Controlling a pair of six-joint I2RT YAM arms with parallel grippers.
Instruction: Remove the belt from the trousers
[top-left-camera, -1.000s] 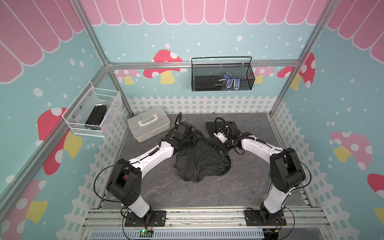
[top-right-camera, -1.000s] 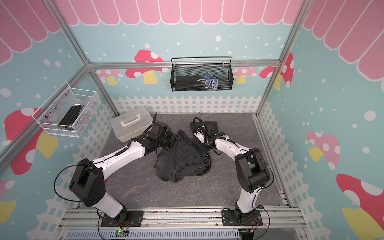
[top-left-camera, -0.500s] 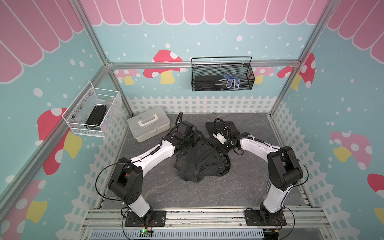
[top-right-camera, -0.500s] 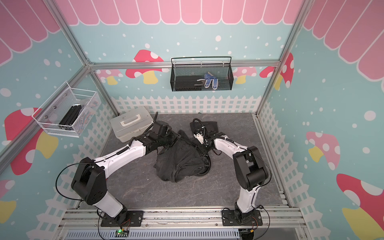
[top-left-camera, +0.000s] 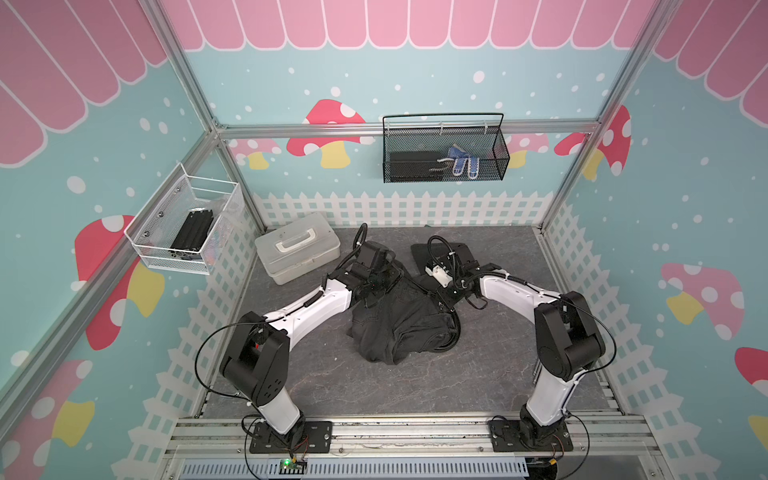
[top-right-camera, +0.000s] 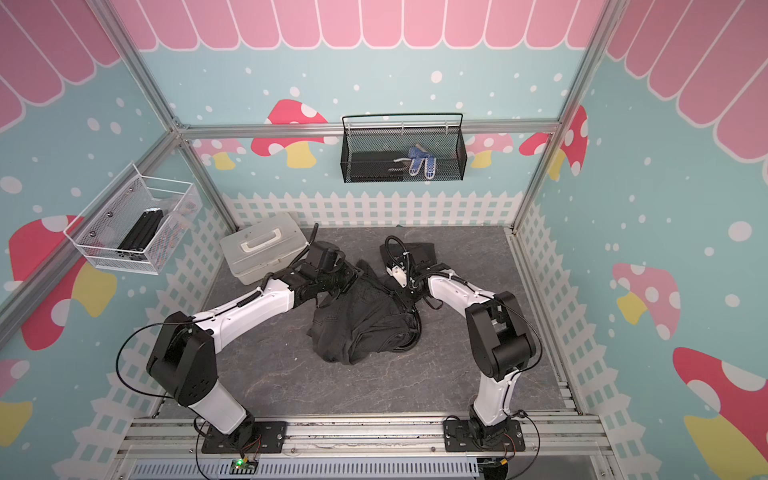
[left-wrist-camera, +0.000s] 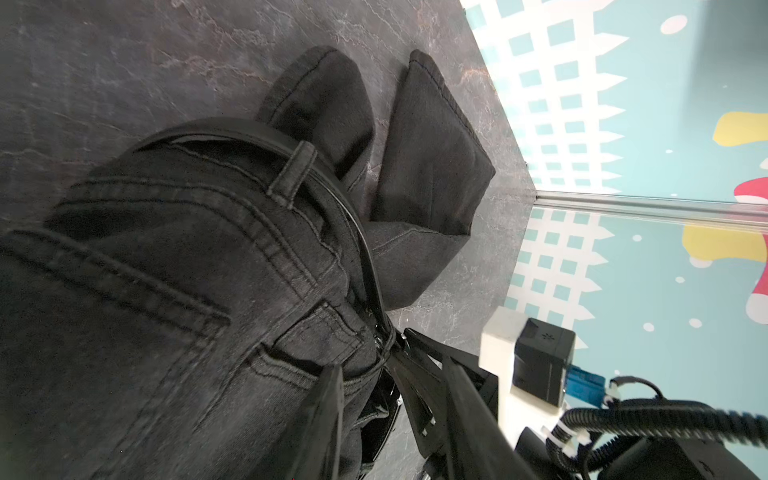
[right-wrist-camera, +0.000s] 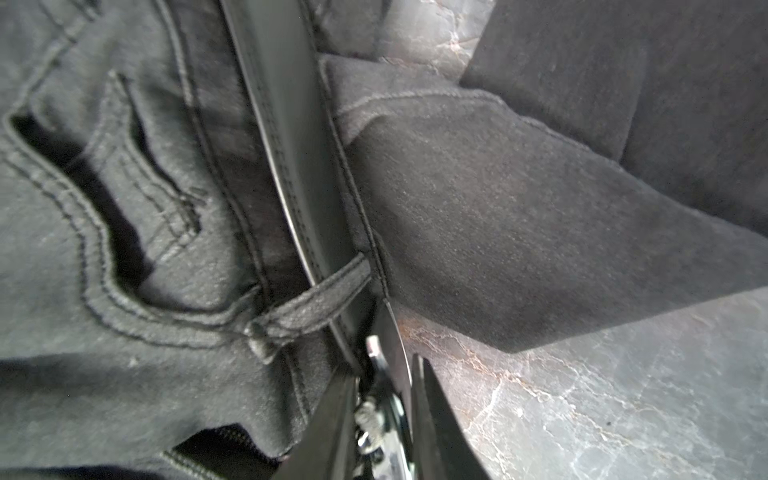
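1. No word, number or brand name can be read in any view.
2. The only mark is a small pale star-like symbol on the black cube-shaped housing (left-wrist-camera: 540, 365) at the right arm's wrist, seen in the left wrist view. It is too small to make out further.
3. The trousers (left-wrist-camera: 174, 257) and the belt (right-wrist-camera: 295, 137) show only stitching, with no legible label.
4. The white plastic case (top-left-camera: 297, 253), the white wire basket (top-left-camera: 156, 216) and the black mesh basket (top-left-camera: 415, 170) carry no readable print.
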